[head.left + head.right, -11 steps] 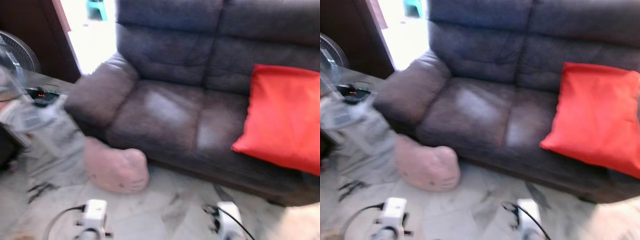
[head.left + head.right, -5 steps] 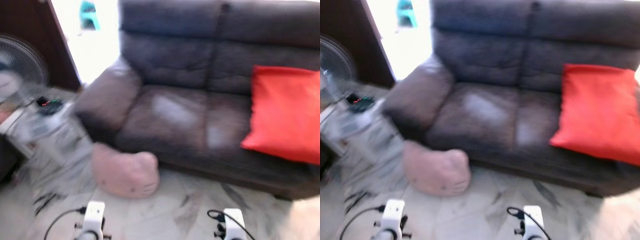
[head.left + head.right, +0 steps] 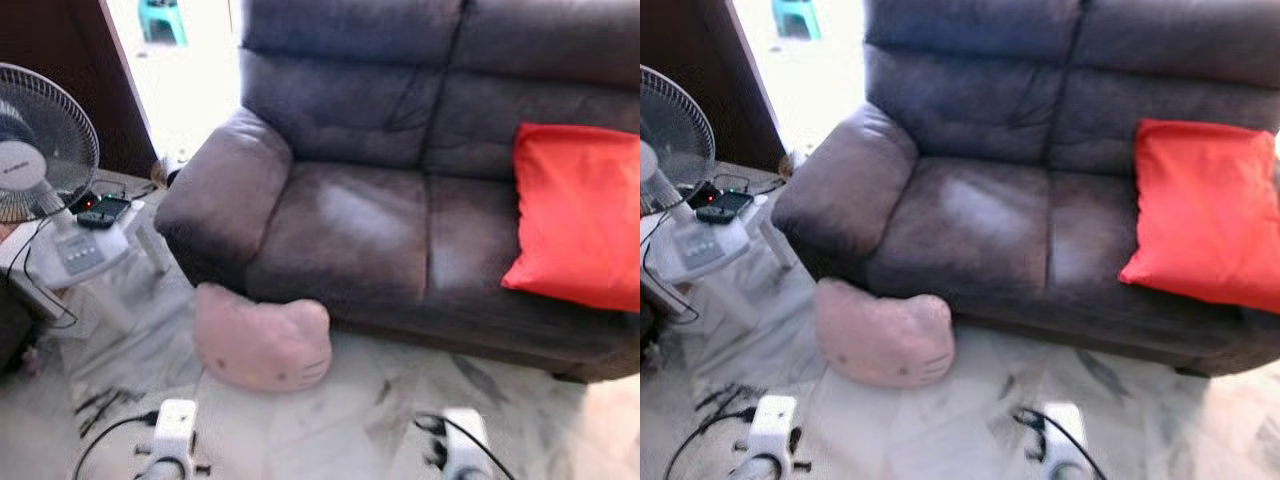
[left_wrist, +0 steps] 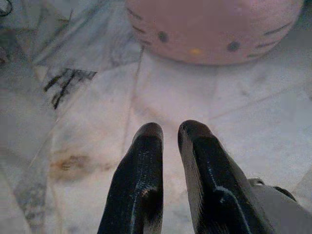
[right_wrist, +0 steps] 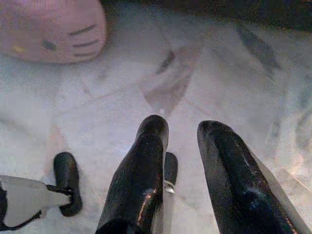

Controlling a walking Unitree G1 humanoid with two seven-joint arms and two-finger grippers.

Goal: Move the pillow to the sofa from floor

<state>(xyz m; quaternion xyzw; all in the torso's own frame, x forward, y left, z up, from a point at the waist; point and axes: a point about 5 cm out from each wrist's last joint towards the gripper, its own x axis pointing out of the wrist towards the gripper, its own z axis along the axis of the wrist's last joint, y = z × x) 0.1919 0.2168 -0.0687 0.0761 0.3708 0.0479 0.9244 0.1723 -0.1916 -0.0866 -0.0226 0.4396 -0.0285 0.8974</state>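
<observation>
A pink cat-face pillow (image 3: 262,345) lies on the marble floor, against the front of the dark grey sofa (image 3: 350,215) below its left seat. It also shows ahead of both grippers, pillow (image 4: 214,24) and pillow (image 5: 48,27). My left gripper (image 4: 169,130) hangs low over the floor a short way before the pillow, its fingers nearly together with nothing between them. My right gripper (image 5: 183,127) hangs over bare floor to the pillow's right, fingers apart and empty. The two white wrists (image 3: 175,430) sit at the lower edge of the head views.
A red cushion (image 3: 580,215) leans on the sofa's right seat. A standing fan (image 3: 35,140) and a low white stand (image 3: 85,250) with a phone on it are at the left. Cables (image 3: 100,400) lie on the floor. A bright doorway (image 3: 180,70) opens behind.
The camera has shifted and steadied, so the picture is sharper and the fan shows more fully. The pillow, the sofa and the cushion have not moved.
</observation>
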